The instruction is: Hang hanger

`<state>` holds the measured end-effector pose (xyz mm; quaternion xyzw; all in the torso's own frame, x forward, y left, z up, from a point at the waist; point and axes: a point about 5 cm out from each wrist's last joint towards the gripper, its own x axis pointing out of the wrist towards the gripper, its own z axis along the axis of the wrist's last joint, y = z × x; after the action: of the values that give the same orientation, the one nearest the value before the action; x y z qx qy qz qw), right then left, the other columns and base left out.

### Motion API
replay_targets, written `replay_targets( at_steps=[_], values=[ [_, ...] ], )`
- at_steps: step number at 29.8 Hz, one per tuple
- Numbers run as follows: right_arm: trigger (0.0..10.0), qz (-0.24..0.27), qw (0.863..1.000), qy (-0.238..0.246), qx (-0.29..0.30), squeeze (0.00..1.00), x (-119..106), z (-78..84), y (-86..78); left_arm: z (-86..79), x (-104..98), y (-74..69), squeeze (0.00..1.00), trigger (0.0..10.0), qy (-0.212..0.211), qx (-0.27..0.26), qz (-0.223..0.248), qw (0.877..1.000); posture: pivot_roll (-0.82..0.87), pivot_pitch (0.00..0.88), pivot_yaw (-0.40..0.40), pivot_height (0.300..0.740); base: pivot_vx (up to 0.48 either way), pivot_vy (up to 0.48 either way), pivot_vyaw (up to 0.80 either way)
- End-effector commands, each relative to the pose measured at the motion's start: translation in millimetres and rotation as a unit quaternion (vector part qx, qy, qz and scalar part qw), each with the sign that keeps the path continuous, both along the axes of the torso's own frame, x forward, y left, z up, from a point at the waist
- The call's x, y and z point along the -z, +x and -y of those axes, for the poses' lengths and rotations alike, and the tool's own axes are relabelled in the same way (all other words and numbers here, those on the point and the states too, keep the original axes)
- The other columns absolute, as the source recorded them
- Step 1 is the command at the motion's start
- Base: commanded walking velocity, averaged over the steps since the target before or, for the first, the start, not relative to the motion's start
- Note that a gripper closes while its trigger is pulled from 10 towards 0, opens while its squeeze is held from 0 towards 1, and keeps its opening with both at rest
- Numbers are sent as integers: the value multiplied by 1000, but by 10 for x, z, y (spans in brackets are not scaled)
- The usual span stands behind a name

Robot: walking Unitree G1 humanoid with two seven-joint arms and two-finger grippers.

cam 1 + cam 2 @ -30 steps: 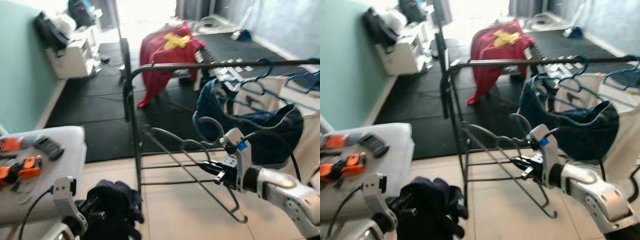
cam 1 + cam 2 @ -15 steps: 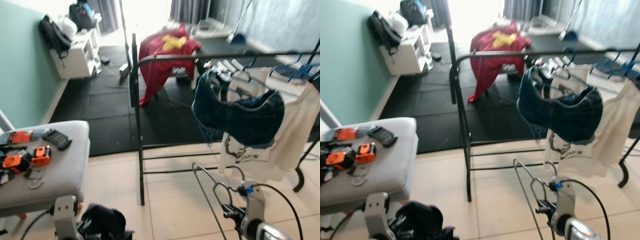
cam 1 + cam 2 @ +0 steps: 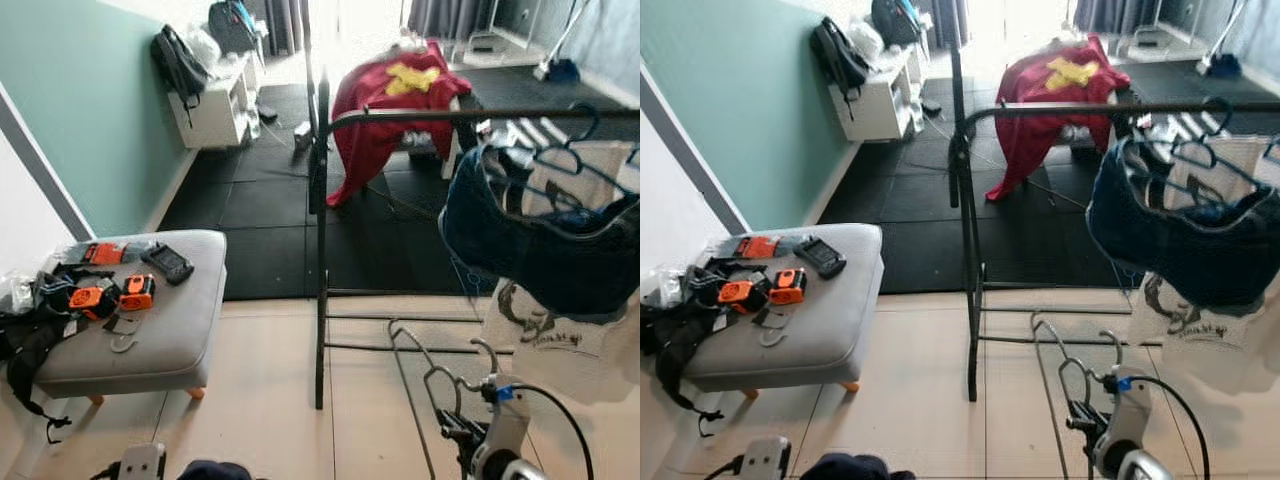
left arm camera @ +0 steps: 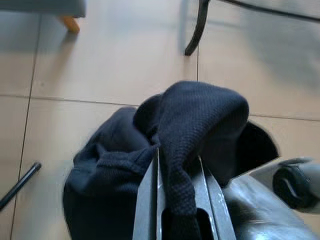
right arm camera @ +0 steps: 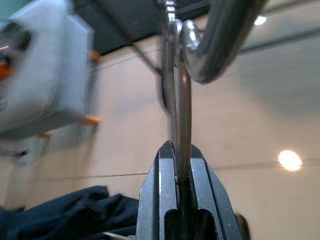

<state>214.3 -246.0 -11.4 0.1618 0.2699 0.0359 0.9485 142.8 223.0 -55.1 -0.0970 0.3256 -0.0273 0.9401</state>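
in the left eye view, a wire hanger (image 3: 425,365) is held low over the tiled floor (image 3: 260,380) by the right gripper (image 3: 458,432), its hook curling up just in front of the wrist. it is carried well below the rack rail (image 3: 470,115), presumably so it can be lifted to the bar once the robot is close enough. jeans (image 3: 540,250) and a white shirt (image 3: 565,330) are already draped on blue hangers further along that rail, so the bare stretch near the upright post (image 3: 321,230) is judged the likely place for it. an ottoman (image 3: 140,320) with orange tools stands well apart on the left.

in the right eye view, the same hanger is seen in front of the rack's foot, not touching it.

in the left wrist view, the left gripper (image 4: 175,172) is seen clenched on a dark garment (image 4: 165,150), which is bunched over the fingers and hangs above the floor; it is probably kept out of the way in that arm.

in the right wrist view, the hanger's thin wire is pinched tightly between the right gripper's fingers (image 5: 162,192), with the hook rising beyond them, a hold that is judged to keep the hook free for the rail.
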Motion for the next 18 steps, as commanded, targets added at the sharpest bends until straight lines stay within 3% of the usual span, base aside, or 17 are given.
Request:
replay_targets(
  at_steps=[1, 5, 8, 12, 18],
  values=[
    [10000, -9, 1000, 1, 21, 0, 83, 22, -47, -111, 24, -9, 0, 10000, 7, -1, 7, 1000, -135, 64, 61, 736, 0, 0, -756],
    [10000, -8, 1000, 0, 29, 0, 100, 19, -39, -139, 39, 9, 0, 10000, 0, -21, 13, 1000, -143, 70, 71, 736, 0, 0, -759],
    [10000, -7, 999, 1, 43, 0, 127, 11, -41, -151, 73, 9, 0, 10000, -39, -76, 19, 996, -142, 78, 80, 736, 0, 0, -760],
    [10000, -6, 1000, -7, 23, 0, 166, 1, -98, -165, 155, -112, 0, 10000, -84, -131, 8, 988, -113, 86, 72, 736, 0, 0, -766],
    [10000, -2, 1000, -5, 23, 0, 157, 30, -125, -200, 187, -194, 0, 10000, -77, -137, 0, 988, -94, 92, 60, 736, 0, 0, -773]
  ],
)
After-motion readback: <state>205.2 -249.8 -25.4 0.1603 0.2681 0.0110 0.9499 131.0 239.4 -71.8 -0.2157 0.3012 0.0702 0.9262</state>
